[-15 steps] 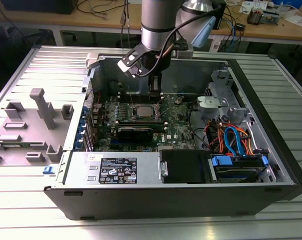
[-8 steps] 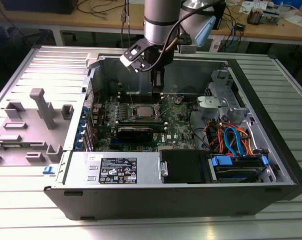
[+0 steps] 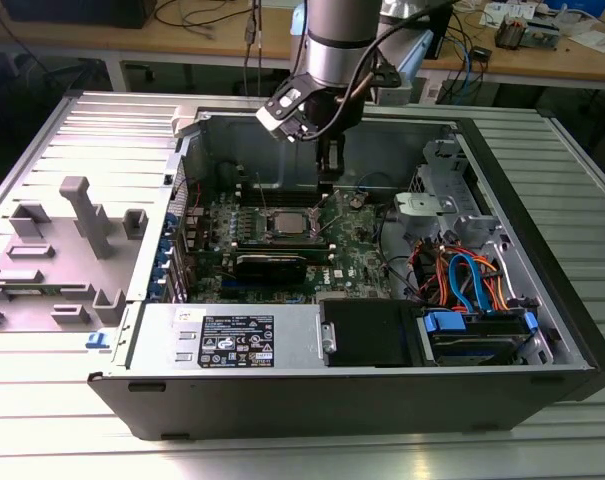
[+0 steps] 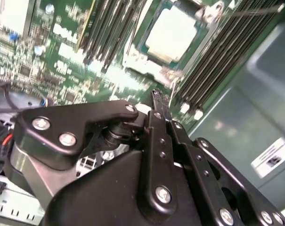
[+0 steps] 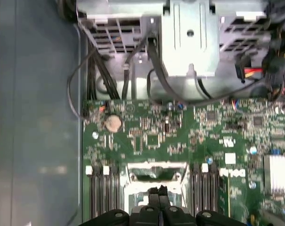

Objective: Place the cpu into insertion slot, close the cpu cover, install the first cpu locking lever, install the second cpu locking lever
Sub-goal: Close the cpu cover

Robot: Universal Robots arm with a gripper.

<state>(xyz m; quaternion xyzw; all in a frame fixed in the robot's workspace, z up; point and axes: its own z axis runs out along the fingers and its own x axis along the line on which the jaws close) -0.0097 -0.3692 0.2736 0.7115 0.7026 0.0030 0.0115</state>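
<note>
Several grey fixture blocks stand at the exterior view's left on the ribbed metal counter. Beside them lies an open computer case with the green motherboard inside. The cpu sits in the insertion slot, silver top upward, between black memory slots. Just to its right the tool hangs over the board, fingers pressed together, gripping nothing. Orange and blue cables fill the case's right end.
</note>
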